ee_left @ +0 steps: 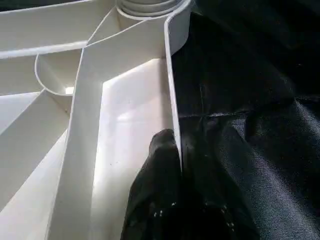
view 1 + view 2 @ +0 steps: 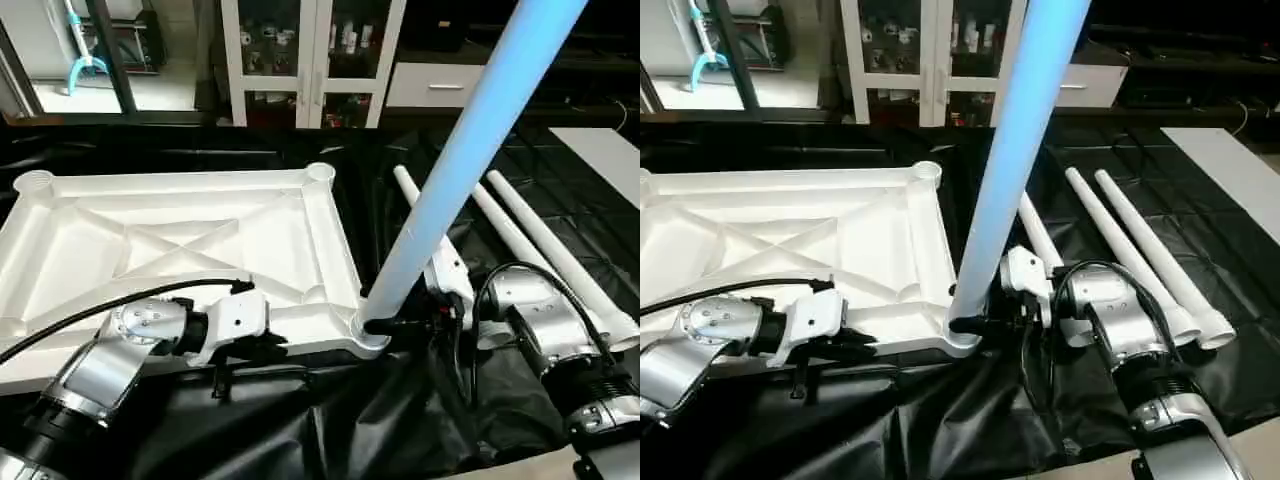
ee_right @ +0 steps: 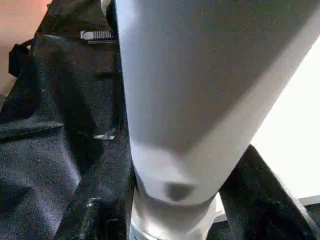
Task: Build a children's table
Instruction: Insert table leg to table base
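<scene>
The children's table top [image 2: 180, 240] lies upside down on the black sheet, its diagonal ribs facing up. One white leg [image 2: 450, 160] stands tilted in the near right corner socket [image 2: 368, 338]. My right gripper [image 2: 395, 325] is shut on this leg just above the socket, and the leg [image 3: 200, 90] shows between its black fingers [image 3: 260, 200]. My left gripper [image 2: 262, 345] is shut on the top's near rim [image 1: 172, 90], one finger [image 1: 162, 160] inside the wall. Three more legs [image 2: 545, 240] lie side by side to the right.
A white glass-door cabinet [image 2: 310, 60] and a white drawer unit [image 2: 430, 85] stand behind the work. The crumpled black sheet [image 2: 330, 420] covers the surface. A white board [image 2: 610, 155] lies at the far right edge.
</scene>
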Motion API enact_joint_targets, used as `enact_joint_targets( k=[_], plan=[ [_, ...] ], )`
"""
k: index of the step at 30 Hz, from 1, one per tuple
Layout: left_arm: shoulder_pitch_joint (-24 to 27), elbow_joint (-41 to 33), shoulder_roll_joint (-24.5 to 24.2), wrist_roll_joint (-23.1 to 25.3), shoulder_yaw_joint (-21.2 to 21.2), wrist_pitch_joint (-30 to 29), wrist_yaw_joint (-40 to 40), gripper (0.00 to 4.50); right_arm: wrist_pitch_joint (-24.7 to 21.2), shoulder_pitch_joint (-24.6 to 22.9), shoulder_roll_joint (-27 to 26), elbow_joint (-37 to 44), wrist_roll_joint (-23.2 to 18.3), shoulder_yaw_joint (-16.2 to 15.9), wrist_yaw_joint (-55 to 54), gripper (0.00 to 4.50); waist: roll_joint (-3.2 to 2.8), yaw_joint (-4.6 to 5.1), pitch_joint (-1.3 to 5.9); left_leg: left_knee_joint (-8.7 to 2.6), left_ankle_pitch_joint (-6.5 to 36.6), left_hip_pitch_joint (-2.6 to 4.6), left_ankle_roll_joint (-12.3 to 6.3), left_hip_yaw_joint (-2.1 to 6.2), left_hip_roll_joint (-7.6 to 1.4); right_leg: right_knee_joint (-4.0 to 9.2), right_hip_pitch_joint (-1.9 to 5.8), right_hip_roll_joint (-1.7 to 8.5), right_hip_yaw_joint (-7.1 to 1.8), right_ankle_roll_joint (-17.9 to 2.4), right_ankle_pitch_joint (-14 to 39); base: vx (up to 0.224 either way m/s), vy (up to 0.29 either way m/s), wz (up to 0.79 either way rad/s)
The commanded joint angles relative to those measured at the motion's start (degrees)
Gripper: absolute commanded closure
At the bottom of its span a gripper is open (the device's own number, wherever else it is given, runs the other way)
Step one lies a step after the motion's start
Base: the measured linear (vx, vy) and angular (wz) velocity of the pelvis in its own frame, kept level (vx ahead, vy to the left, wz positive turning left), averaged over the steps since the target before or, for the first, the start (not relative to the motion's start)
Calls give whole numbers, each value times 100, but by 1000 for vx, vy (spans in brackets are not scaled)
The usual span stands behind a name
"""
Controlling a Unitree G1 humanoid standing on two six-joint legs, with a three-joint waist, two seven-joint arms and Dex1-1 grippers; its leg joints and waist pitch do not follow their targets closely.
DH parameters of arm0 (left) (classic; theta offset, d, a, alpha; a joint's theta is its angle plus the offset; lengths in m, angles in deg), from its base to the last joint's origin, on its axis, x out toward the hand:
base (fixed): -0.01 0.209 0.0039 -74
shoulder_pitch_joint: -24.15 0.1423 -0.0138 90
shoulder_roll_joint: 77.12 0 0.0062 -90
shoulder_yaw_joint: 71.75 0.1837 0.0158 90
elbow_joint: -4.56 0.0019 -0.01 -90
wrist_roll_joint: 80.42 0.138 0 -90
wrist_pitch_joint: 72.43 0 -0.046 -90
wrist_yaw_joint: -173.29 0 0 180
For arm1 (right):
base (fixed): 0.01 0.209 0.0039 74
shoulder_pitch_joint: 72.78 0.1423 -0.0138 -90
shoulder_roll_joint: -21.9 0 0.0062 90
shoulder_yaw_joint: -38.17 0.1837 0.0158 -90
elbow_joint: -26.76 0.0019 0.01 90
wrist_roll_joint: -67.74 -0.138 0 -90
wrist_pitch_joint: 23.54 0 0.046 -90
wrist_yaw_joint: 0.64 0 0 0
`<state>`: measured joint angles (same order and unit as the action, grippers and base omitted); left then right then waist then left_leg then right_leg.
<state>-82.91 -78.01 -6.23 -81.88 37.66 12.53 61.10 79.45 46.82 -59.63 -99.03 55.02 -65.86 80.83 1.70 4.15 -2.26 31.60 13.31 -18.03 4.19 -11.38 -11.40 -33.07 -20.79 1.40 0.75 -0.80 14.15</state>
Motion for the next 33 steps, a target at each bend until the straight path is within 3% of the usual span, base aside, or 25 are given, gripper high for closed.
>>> enact_joint_targets(
  k=[1, 5, 10, 13, 15, 17, 18, 19, 21, 22, 24, 26, 27, 29, 30, 31, 33],
  plan=[
    [-56, -15, 156, 97, 375, 56, 160, 450, -663, -627, -102, -1175, 1283, -1044, -243, 262, -110, 35, -182, -510, 2929, 4, 49, 245, -311, 615, -275, 537, -309, -654, 3003, 0, 0, 0],
    [-71, -8, 174, 102, 367, 39, 161, 450, -663, -688, -90, -1217, 1185, -910, -379, 262, -108, 40, -201, -509, 3125, 26, 57, 272, -301, 661, -318, 546, -309, -497, 3480, 0, 0, 0],
    [-71, -10, 184, 107, 370, 36, 151, 450, -676, -869, -98, -1083, 1053, -776, -527, 262, -109, 50, -212, -530, 3249, 23, 75, 298, -307, 672, -339, 545, -301, -416, 3617, 0, 0, 0],
    [-79, -3, 207, 113, 367, 22, 126, 450, -772, -952, -262, -1026, 886, -534, -965, 262, -110, 62, -229, -542, 3386, 24, 98, 320, -301, 690, -359, 548, -305, -359, 3758, 0, 0, 0],
    [-110, 16, 297, 137, 332, -94, -8, 450, -841, -977, -541, -1110, 783, -194, -1905, 262, -107, 96, -240, -561, 3569, 9, 141, 369, -287, 699, -370, 553, -294, -267, 3961, 0, 0, 0],
    [-129, 19, 332, 167, 331, -133, -68, 450, -849, -983, -624, -1142, 764, -102, -2199, 262, -109, 125, -240, -578, 3709, -20, 161, 446, -254, 715, -355, 570, -277, -163, 4167, 0, 0, 0],
    [-164, 23, 379, 258, 344, -267, -203, 450, -885, -991, -720, -1177, 754, 11, -2591, 262, -86, 145, -254, -596, 3755, -65, 151, 490, -240, 721, -340, 584, -268, -96, 4285, -51, 11, -17],
    [-220, 60, 456, 426, 357, -444, -449, 450, -893, -1013, -810, -1180, 769, 116, -3027, 262, -100, 142, -254, -587, 3843, -35, 170, 514, -225, 747, -378, 585, -265, -42, 4416, -52, 6, -15],
    [-329, 143, 761, 581, 274, -908, -1024, 450, -1014, -1089, -999, -1117, 757, 301, -3740, 262, -112, 151, -271, -569, 3948, 4, 201, 538, -197, 770, -424, 567, -239, -4, 4511, -26, 3, -7],
    [-329, 143, 761, 581, 274, -908, -1024, 450, -1014, -1089, -999, -1117, 757, 301, -3740, 262, -90, 149, -277, -555, 4012, 29, 147, 553, -174, 811, -434, 561, -205, 10, 4545, 0, 0, 0],
    [-427, 150, 1189, 703, 149, -1457, -1699, 450, -1122, -1186, -1183, -994, 873, 410, -4387, 262, -112, 168, -299, -571, 4067, 7, 117, 565, -170, 804, -414, 568, -189, -2, 4544, 0, 0, 0],
    [-557, 174, 1731, 985, -20, -2099, -2662, 450, -1126, -1248, -1433, -917, 1060, 555, -5297, 262, -129, 173, -309, -566, 4123, 66, 132, 550, -170, 844, -452, 550, -158, -10, 4464, 0, 0, 0],
    [-557, 174, 1731, 985, -20, -2099, -2662, 450, -1126, -1248, -1433, -917, 1060, 555, -5297, 262, -136, 165, -301, -556, 4068, 91, 113, 536, -150, 878, -460, 544, -140, 5, 4407, 0, 0, 0],
    [-599, 191, 1895, 1061, -77, -2261, -2915, 450, -1148, -1253, -1516, -915, 1055, 587, -5605, 262, -129, 175, -312, -569, 4030, 52, 53, 547, -133, 886, -433, 555, -131, 60, 4405, 0, 0, 0],
    [-784, 224, 2479, 1211, -263, -2557, -3700, 450, -1378, -1160, -1905, -1076, 855, 866, -6651, 262, -146, 174, -310, -596, 4061, 58, 75, 553, -149, 899, -432, 558, -125, 70, 4283, 0, 0, 0],
    [-784, 224, 2479, 1211, -263, -2557, -3700, 450, -1378, -1160, -1905, -1076, 855, 866, -6651, 262, -146, 171, -303, -588, 4057, 85, 75, 539, -147, 916, -451, 548, -123, 77, 4227, 0, 0, 0],
    [-905, 280, 2697, 1228, -344, -2663, -3978, 450, -1445, -1017, -2064, -1275, 735, 1022, -7100, 262, -152, 177, -292, -618, 3997, 30, 56, 558, -140, 882, -396, 556, -110, 62, 3979, 0, 0, 0]
  ],
)
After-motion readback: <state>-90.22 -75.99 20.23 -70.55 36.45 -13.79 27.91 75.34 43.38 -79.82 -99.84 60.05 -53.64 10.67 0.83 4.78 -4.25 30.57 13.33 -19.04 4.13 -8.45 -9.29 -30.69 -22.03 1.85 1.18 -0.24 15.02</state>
